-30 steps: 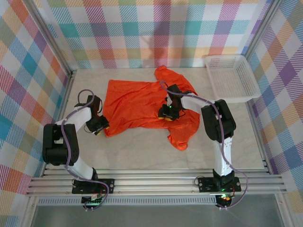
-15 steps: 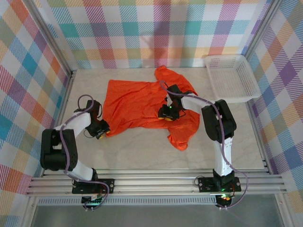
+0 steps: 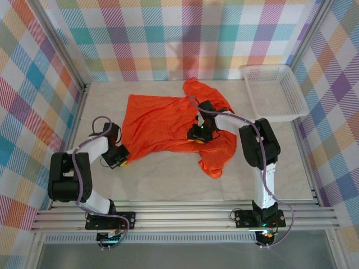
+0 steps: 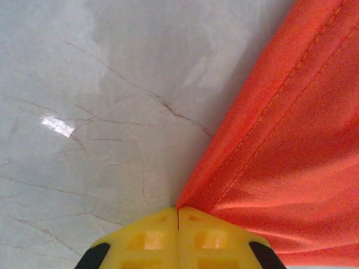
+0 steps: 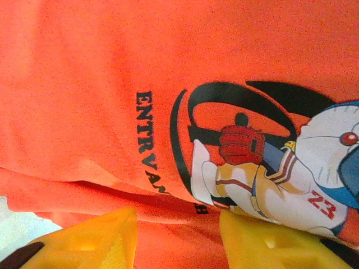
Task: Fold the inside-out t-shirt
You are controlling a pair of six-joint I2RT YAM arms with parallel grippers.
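The left gripper [image 4: 178, 213] is clamped shut on a hem corner of the orange t-shirt [image 3: 160, 120]. The shirt fans away ahead and to that gripper's right, its long axis running across the table [image 3: 168, 174] toward the right gripper [image 5: 174, 241]. That one sits beside the chest print [image 5: 263, 168], fingers apart, with no evident grip. The left arm looks placed to lead the fold. Beyond the right arm, a white basket [image 3: 272, 89] holds nothing.

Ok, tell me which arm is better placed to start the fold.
Left, probably. The left gripper is shut on the t-shirt at its hemmed corner, ready to pull. The right gripper stands open over the chest print.
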